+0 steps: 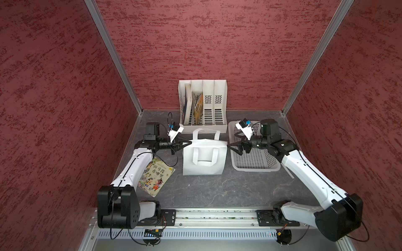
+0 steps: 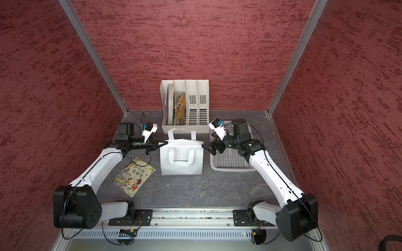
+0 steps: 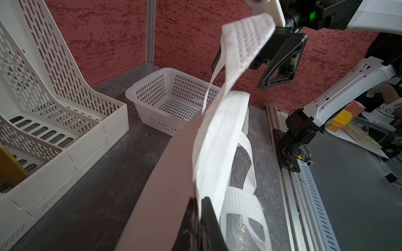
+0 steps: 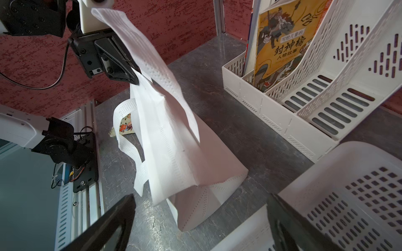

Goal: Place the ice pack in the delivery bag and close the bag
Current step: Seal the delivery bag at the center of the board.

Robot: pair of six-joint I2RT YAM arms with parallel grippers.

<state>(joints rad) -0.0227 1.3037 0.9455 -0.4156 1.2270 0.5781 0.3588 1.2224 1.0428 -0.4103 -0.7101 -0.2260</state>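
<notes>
The delivery bag [image 1: 204,159] [image 2: 180,159] stands in the middle of the table, white fabric, its top edges lying close together. One loop handle rises behind it and the other hangs down its front. My left gripper [image 1: 190,142] [image 2: 166,142] [image 3: 200,198] is shut on the bag's top edge at its left end. My right gripper [image 1: 233,149] [image 2: 208,149] [image 4: 201,195] stands open just off the bag's right top corner, nothing between its fingers. The bag [image 3: 217,134] [image 4: 174,141] shows large in both wrist views. The ice pack is out of view.
A white slotted file rack [image 1: 203,126] with books stands against the back wall. A white perforated basket [image 1: 256,169] sits right of the bag, under my right arm. A picture book [image 1: 156,176] lies at the front left, beside my left arm. Red walls close in three sides.
</notes>
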